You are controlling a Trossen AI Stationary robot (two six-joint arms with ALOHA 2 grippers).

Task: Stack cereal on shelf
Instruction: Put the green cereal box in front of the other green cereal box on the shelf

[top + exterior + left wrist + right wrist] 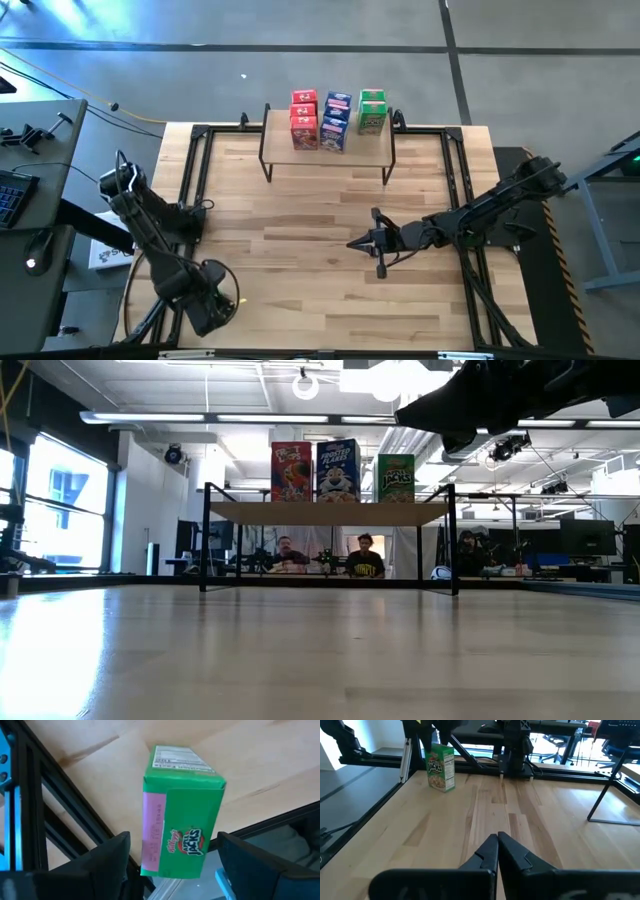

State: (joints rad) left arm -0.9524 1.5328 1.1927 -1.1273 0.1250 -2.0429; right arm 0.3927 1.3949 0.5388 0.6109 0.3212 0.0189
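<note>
- Pale slatted wood makes up your table (pixel 300 270), framed by black metal rails and standing on a grey concrete floor.
- You have the shelf (pixel 328 152) at the far edge of the table, its light board on thin black legs.
- On the shelf you can see the cereal (pixel 336 120) in three short rows: red at the left, blue in the middle, green at the right.
- From table height, you see a red, a blue and a green box standing upright side by side on the board.
- One more green box (pixel 180 812) sits near the table's near-left corner, close to the black rail, between the spread fingers (pixel 112 857) of your left gripper (pixel 218 300), which do not clearly touch it.
- Your right gripper (pixel 358 242) hangs over the middle of the bare table with its fingertips pressed together, holding nothing.
- Beyond the table lies an open office space with white ceiling beams, bright windows at the left, desks and monitors.
- Several people sit at the desks behind the shelf.
</note>
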